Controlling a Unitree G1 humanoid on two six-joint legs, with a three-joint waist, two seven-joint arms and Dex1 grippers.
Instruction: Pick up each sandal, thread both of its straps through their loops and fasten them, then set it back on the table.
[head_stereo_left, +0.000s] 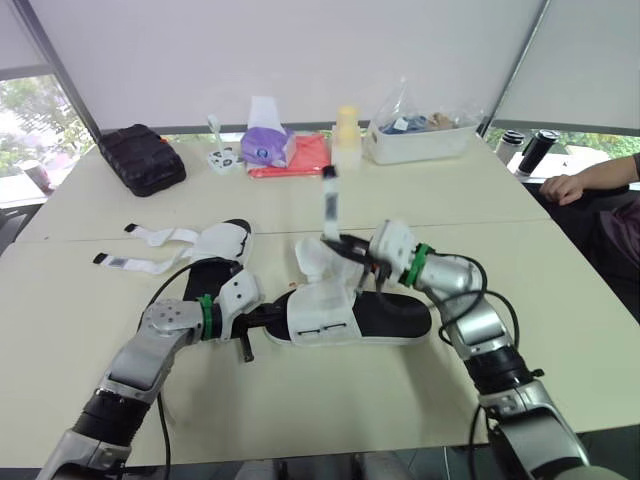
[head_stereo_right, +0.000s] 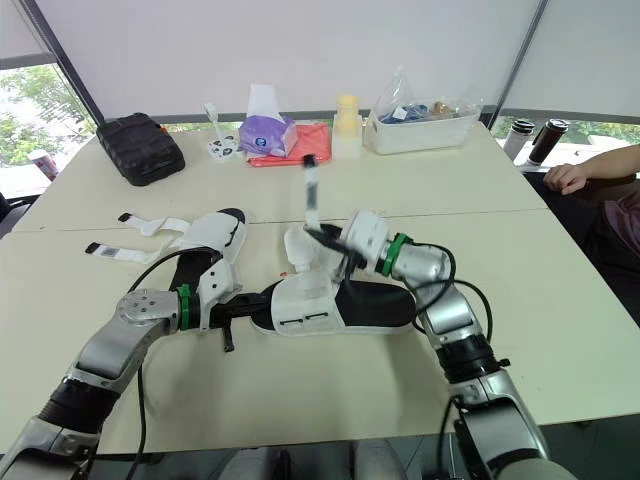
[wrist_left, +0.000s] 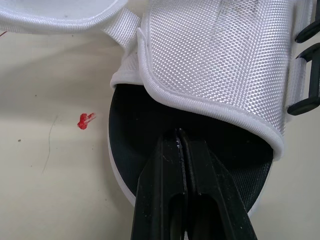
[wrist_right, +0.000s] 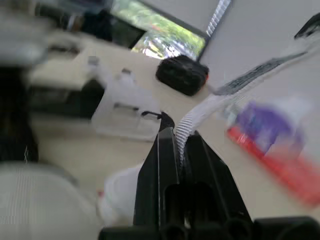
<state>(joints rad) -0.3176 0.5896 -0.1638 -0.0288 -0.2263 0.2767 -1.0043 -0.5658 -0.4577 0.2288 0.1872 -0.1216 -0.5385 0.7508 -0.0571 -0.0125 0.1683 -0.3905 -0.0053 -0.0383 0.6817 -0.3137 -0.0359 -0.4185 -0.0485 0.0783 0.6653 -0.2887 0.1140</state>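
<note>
Sandal (head_stereo_left: 350, 315) lies near the middle of the table (head_stereo_left: 520, 240), where we steady its toe with the closed left gripper (wrist_left: 181, 136) and pinch one strap (head_stereo_left: 329, 200) upward with the right gripper (wrist_right: 178, 134) for threading.

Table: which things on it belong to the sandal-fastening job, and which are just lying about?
Job: near sandal, its raised strap, far sandal with loose straps.
Lying about: black case, tissue pack, red cloth, yellow-capped bottle, clear tub, flasks.
</note>
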